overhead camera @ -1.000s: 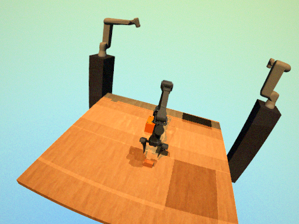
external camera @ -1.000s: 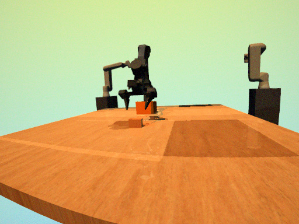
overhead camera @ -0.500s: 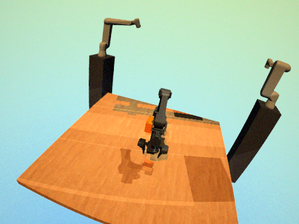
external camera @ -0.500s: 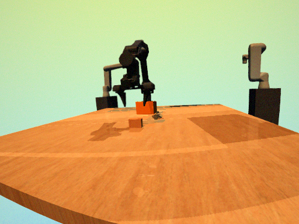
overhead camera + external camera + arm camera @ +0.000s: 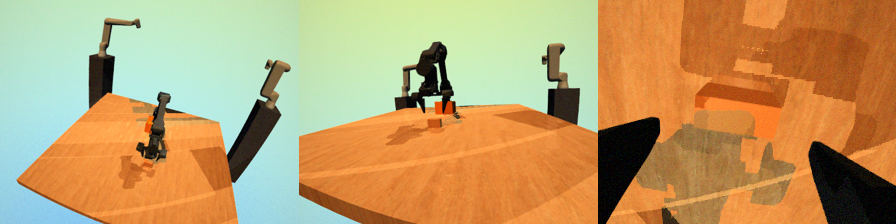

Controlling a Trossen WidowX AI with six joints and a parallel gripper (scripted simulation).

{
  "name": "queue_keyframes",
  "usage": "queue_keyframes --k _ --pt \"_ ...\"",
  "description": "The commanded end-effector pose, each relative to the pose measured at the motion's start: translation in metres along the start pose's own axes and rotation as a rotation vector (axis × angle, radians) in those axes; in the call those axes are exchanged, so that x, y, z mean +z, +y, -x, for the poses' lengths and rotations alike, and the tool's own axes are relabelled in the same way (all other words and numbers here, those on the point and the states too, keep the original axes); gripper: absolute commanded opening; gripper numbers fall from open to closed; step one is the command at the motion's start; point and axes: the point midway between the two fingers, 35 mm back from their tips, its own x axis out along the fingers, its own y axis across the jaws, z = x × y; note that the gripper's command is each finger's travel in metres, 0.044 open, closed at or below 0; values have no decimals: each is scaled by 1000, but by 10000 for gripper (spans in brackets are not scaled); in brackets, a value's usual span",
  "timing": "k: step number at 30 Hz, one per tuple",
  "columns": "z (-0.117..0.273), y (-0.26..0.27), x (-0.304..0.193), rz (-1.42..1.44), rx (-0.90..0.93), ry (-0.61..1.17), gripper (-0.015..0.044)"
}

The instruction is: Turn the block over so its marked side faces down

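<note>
Hovering above the small orange wooden block [image 5: 739,106], black pointed fingers of the dark arm's gripper [image 5: 434,108] spread wide, pinching nothing. Block resting flat on the wood-grain worktop [image 5: 480,163], below and just ahead of the fingertips, untouched, close to the arm's orange base box [image 5: 444,107].

No text, label, brand, number or sign can be read on anything here.
</note>
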Motion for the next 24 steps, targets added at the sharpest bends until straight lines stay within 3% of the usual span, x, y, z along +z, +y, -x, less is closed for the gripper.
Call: queue_keyframes --k 1,24 --pt "-11 1 -1 2 6 0 440" --pt "-43 1 -1 2 6 0 440"
